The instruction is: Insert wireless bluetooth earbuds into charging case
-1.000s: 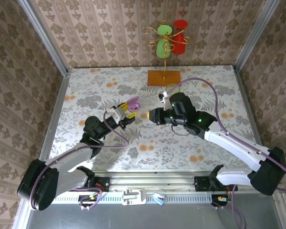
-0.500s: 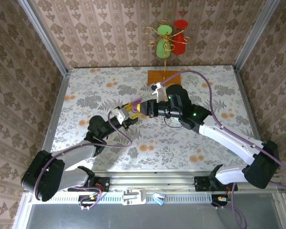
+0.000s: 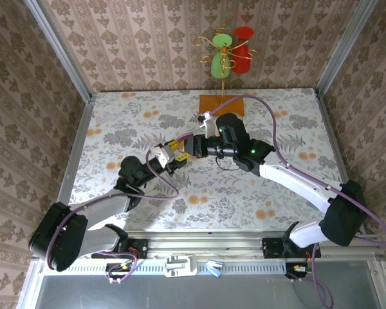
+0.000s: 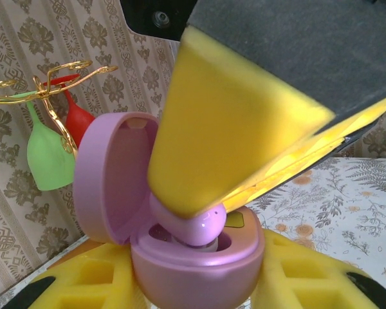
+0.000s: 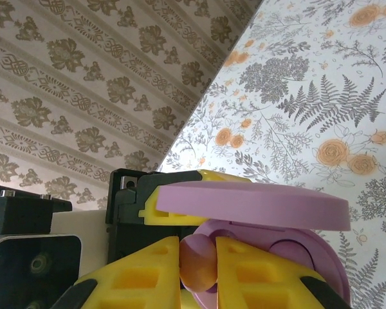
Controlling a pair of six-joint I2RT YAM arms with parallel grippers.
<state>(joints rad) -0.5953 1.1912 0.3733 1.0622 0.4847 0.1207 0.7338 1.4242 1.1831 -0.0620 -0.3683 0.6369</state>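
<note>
My left gripper (image 3: 172, 154) is shut on the base of a lilac charging case (image 4: 199, 273), held above the table with its lid (image 4: 109, 187) swung open. My right gripper (image 3: 193, 146) meets it from the right, shut on a lilac earbud (image 4: 198, 226). In the left wrist view the earbud's lower end sits in one well of the case, under the right gripper's yellow fingers (image 4: 231, 129). Seen from the right wrist, the earbud (image 5: 198, 267) is pinched between the yellow pads of my right gripper (image 5: 199, 273), below the lid's edge (image 5: 257, 206).
A gold wire stand (image 3: 224, 61) with green and red cup-shaped pieces rises from an orange base (image 3: 222, 103) at the back of the floral table (image 3: 276, 193). Patterned walls close in the left, right and back.
My right gripper has travelled left with the earbud, from a gap apart to right against the case. The left gripper has shifted slightly right and kept hold of the case.
</note>
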